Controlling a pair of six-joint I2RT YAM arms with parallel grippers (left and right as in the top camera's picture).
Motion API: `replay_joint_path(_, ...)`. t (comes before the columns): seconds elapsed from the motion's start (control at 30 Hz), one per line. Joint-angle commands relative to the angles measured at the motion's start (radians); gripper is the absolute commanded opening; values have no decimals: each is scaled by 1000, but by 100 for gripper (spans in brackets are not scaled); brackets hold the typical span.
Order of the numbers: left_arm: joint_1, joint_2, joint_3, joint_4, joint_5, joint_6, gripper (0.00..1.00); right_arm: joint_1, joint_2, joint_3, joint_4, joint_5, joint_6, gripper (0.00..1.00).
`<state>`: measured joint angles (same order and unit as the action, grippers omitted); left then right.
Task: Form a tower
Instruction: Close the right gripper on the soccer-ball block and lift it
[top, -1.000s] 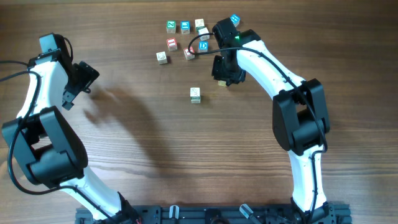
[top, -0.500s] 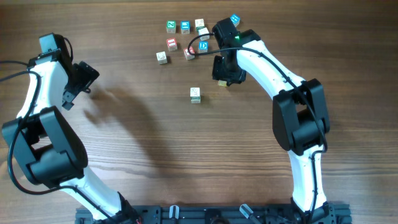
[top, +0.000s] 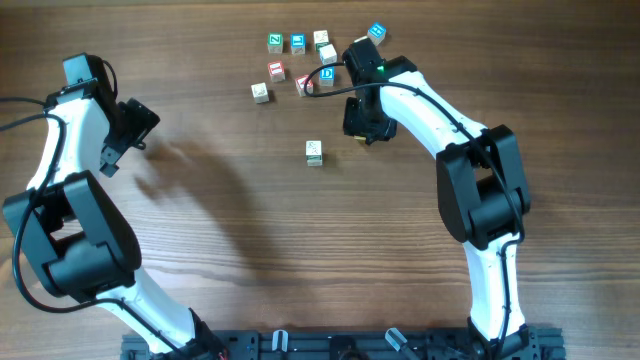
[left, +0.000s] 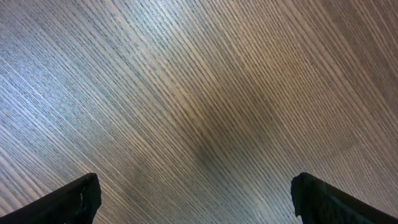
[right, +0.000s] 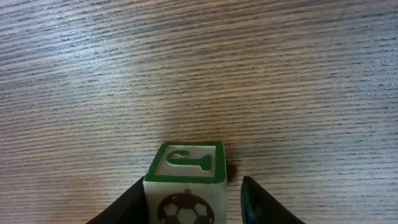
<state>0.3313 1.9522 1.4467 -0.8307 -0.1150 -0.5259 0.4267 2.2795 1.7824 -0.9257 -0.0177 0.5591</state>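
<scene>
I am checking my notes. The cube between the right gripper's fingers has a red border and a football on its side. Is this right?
Not quite: the border is green, not red, as the right wrist view shows. The cube is between the fingers of the right gripper and has a football on its side.

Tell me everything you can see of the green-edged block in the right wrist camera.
The green-edged block looks like pale wood. Its top face has a green frame and a raised green letter, seemingly a J. The side facing the camera shows a black-and-white soccer ball. It stands upright between the fingers of the right hand: one looks to be against its side, while the other finger stands clear with a gap. Its base is out of frame.
</scene>
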Motion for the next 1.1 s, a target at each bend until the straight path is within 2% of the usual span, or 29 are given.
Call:
replay_joint_path(0.0,3,-20,10,0,-10,-3,100,2,21,-6,13,18,-6,47)
replay_joint_path(0.2,3,-20,10,0,-10,-3,100,2,21,-6,22,-3,-6,58)
replay_joint_path(0.73,3,-20,10,0,-10,-3,100,2,21,-6,36,-8,-6,57)
replay_joint_path(0.8,3,-20,10,0,-10,-3,100,2,20,-1,35,-8,-10,50)
replay_joint_path(0.83,3,-20,10,0,-10,-3,100,2,17,6,32,-8,-9,49)
replay_joint_path(1.07,3,-20,10,0,-10,-3,100,1,-10,30,39,-8,-10,57)
